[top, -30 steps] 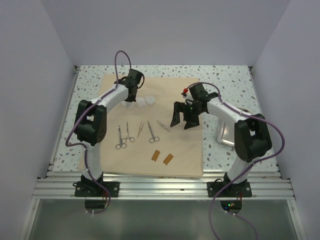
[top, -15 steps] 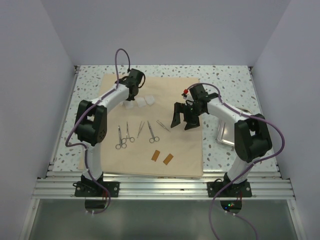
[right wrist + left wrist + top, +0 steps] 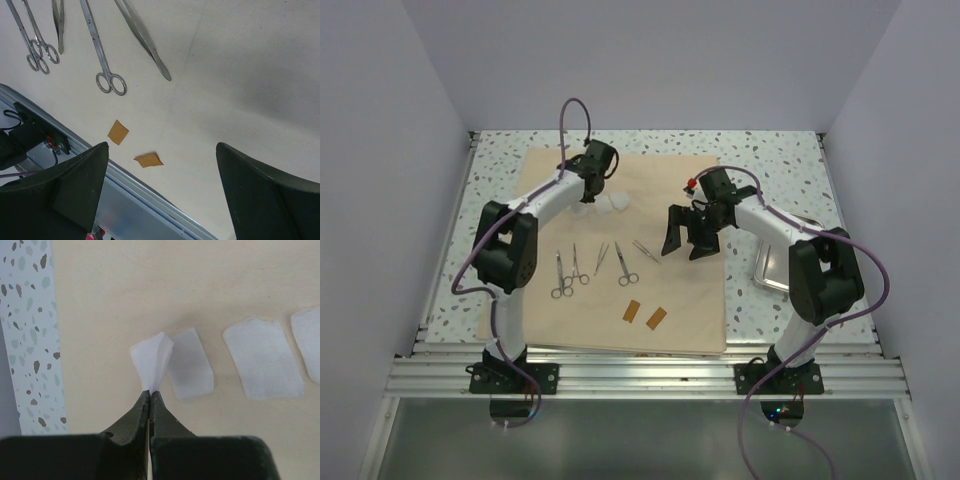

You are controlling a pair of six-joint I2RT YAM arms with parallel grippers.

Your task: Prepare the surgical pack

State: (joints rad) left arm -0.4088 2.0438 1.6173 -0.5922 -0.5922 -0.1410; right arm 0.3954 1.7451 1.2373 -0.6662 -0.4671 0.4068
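Top external view first: the surgical pack (image 3: 670, 300), the big tan sheet, lies flat across the middle of the speckled table (image 3: 770, 160), and both arms reach out over it. Your left gripper (image 3: 590, 192) is at the far left part of the sheet by a row of white gauze pieces (image 3: 617, 203). Your right gripper (image 3: 685, 240) hangs over the sheet's right half. Scissors and forceps (image 3: 590, 265) lie in a row nearer the bases, two brown squares (image 3: 643, 314) nearer again, and the steel tray (image 3: 775, 265) sits off the sheet to the right.

Left wrist view: your fingertips (image 3: 135, 415) are pressed together on the very edge of one gauze square (image 3: 151, 360), which stands up crumpled and folded just beside a flat piece (image 3: 190, 364). That bite is thin. A quick swing could let the gauze slip out and land across its neighbour. If you go lower, the closed tips could snag the sheet and ruck it, and that would shift everything lying on it.

Right wrist view: your right jaws stand wide apart with nothing between them, above bare fabric, with the instruments and brown squares close by. If you bring that arm down or sweep it carelessly, one finger could knock the forceps out of line.
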